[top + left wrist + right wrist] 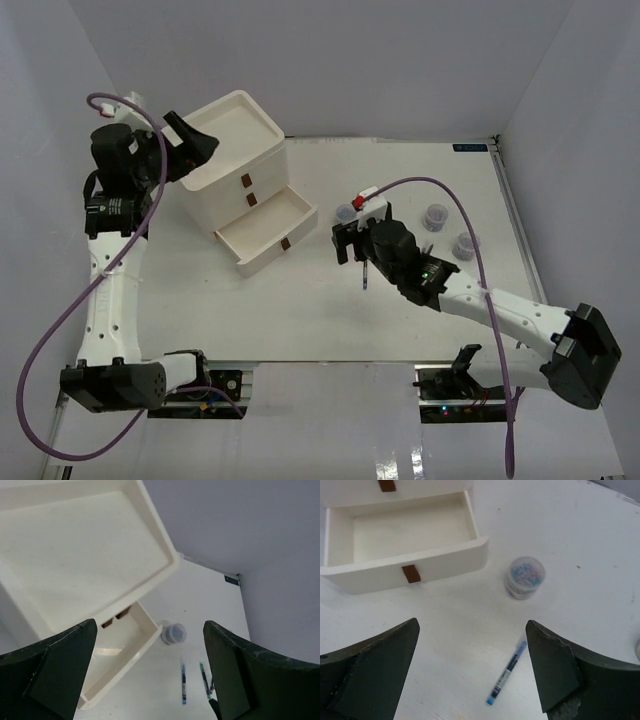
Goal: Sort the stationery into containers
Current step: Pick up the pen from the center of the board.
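The white three-drawer unit (240, 165) stands at the back left, its bottom drawer (262, 232) pulled out and empty (405, 530). My left gripper (203, 146) hovers open over the unit's tray top (75, 555), holding nothing. My right gripper (347, 243) is open above the table, right of the open drawer. A blue pen (507, 672) lies on the table beneath it, nearer the right finger and untouched. A clear jar (525, 576) stands just beyond. The left wrist view shows the blue pen (183, 679) and a green pen (205, 680) side by side.
Two more clear jars (434, 216) (464, 245) stand right of my right arm. The drawer's front with its brown handle (411, 573) juts toward the right gripper. White walls close the table at the back and both sides.
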`<state>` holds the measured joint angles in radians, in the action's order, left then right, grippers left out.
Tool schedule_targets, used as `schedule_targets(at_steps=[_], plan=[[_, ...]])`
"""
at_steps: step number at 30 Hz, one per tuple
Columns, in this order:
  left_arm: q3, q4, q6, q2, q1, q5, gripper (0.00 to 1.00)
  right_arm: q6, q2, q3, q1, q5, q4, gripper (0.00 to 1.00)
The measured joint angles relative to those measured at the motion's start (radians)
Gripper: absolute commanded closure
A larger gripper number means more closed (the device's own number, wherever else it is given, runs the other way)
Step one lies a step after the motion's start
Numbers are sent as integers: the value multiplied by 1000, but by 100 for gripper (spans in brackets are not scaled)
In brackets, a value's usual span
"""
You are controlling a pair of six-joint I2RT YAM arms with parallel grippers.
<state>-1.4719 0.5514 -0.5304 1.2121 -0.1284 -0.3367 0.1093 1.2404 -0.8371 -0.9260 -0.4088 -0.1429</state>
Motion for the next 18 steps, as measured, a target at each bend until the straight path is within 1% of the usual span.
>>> schedule_targets(at_steps=[4, 5, 8, 13, 15, 18], plan=[[-27, 16, -2, 6, 238, 61, 2, 14, -161, 85, 38, -81, 70, 10], [-32, 19, -6, 24, 345, 92, 2, 21, -204, 112, 54, -98, 84, 10], [-41, 25, -16, 94, 544, 178, 2, 58, -324, 181, 125, -132, 148, 10], [-78, 32, -44, 320, 833, 365, 2, 104, -508, 283, 236, -164, 249, 10], [-101, 38, -56, 427, 921, 421, 2, 119, -564, 312, 259, -175, 283, 10], [-126, 61, -80, 562, 1012, 483, 4, 135, -652, 357, 280, -193, 315, 10]])
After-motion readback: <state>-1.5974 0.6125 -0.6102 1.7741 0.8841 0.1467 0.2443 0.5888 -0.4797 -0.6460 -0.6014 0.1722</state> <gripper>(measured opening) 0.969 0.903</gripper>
